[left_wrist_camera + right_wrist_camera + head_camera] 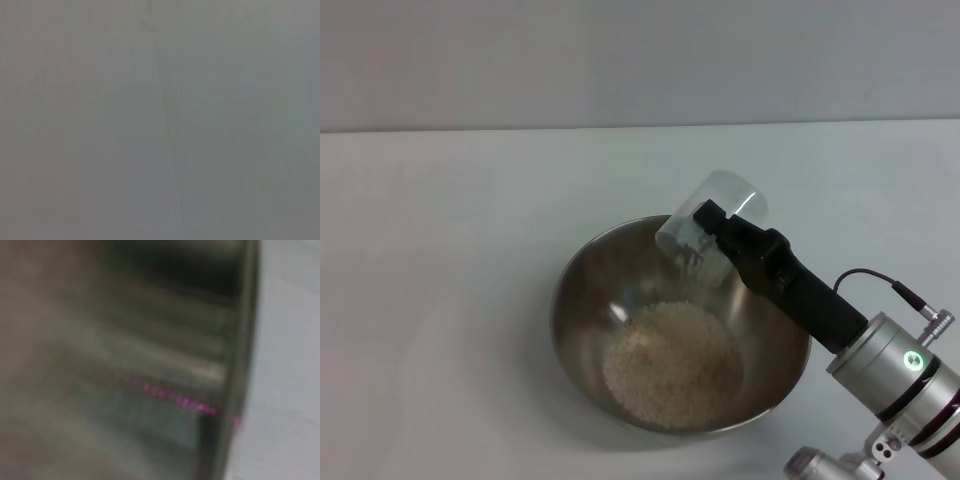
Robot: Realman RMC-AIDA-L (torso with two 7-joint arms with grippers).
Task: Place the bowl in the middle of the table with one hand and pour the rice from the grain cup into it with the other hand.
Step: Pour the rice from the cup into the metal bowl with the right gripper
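A wide steel bowl (pixel 582 300) stands in the middle of the white table (pixel 430 300), holding a pale heap of rice (pixel 672 364). Over the bowl's far right rim my right gripper (pixel 705 228) is shut on the clear grain cup (pixel 715 215), which is tipped with its mouth down into the bowl and looks almost empty. The right wrist view is filled by the bowl's inner wall (pixel 125 355) and rim (pixel 245 340), with table beyond. My left gripper is out of sight; its wrist view shows only a plain grey surface.
Only the pale grey wall (pixel 640 60) rises behind the table's far edge. The right arm's silver wrist (pixel 900 375) and a black cable (pixel 865 275) stretch from the lower right corner toward the bowl.
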